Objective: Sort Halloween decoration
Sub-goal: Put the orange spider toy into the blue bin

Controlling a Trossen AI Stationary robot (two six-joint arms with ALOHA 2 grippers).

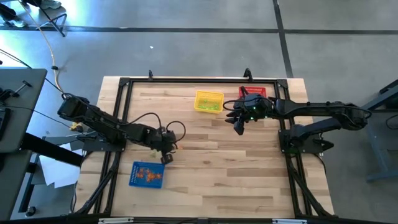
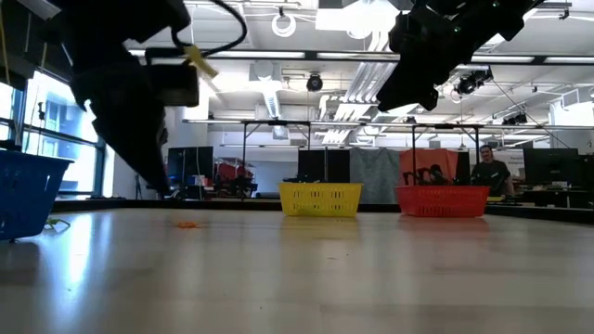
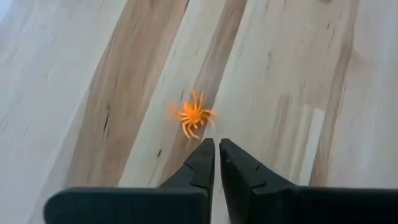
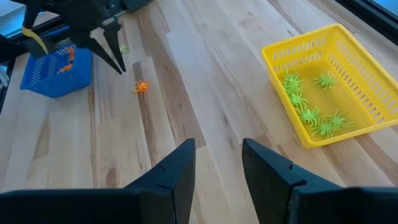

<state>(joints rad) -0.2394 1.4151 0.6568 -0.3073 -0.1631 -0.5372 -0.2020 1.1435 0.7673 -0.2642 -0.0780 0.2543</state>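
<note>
On the pale wooden bench [image 1: 211, 162] our left end effector [image 3: 216, 147], fingers together and empty, hovers just short of the orange spider [image 3: 192, 115], which lies at twelve o'clock ahead, likely a missed pinch.

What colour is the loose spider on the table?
Orange spider; clearest in the left wrist view.

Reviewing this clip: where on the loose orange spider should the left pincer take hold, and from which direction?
Grip the orange spider across its small round body, coming straight down from above. It lies flat on the bare wooden table, thin legs splayed all around, so only the centre offers bulk. The left pincer is shut beside it and must reopen first.
</note>
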